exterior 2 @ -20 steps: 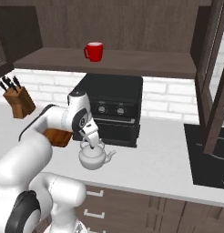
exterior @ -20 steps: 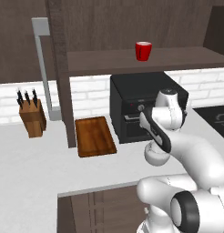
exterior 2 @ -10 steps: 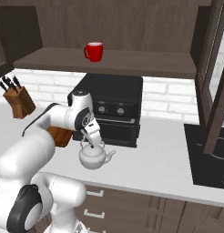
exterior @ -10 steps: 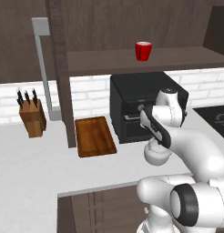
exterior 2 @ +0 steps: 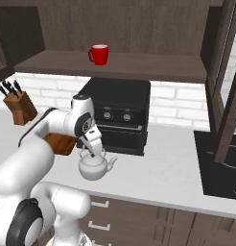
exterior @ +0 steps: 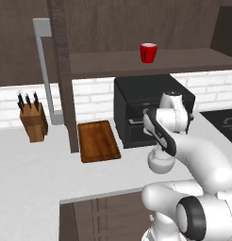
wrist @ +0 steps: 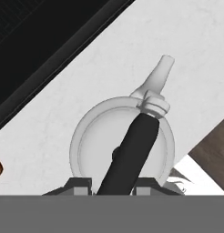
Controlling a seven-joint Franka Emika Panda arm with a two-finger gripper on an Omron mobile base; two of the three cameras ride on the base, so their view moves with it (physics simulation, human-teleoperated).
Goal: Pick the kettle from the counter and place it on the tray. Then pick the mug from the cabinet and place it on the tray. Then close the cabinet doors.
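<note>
The white-grey kettle [exterior: 160,163] [exterior 2: 94,168] [wrist: 92,140] stands on the counter [exterior: 37,172] [exterior 2: 158,178] in front of the black oven. My gripper [exterior: 161,150] [exterior 2: 96,154] [wrist: 113,187] reaches down over it, jaws shut on its dark arched handle [wrist: 132,148]. The brown tray [exterior: 98,141] [exterior 2: 59,143] lies to the kettle's left with nothing on it. A red mug [exterior: 148,52] [exterior 2: 99,54] sits on the shelf of the open cabinet [exterior: 188,60] [exterior 2: 144,66]. The cabinet doors [exterior: 61,80] [exterior 2: 226,91] stand open.
A black countertop oven [exterior: 136,108] [exterior 2: 122,110] stands just behind the kettle. A knife block [exterior: 33,121] [exterior 2: 19,106] is at the far left by the wall. A dark cooktop [exterior: 226,123] [exterior 2: 220,166] lies at the right.
The jaws have closed in from wide open onto the kettle's handle. The kettle and arm have shifted slightly; the base has stayed where it was.
</note>
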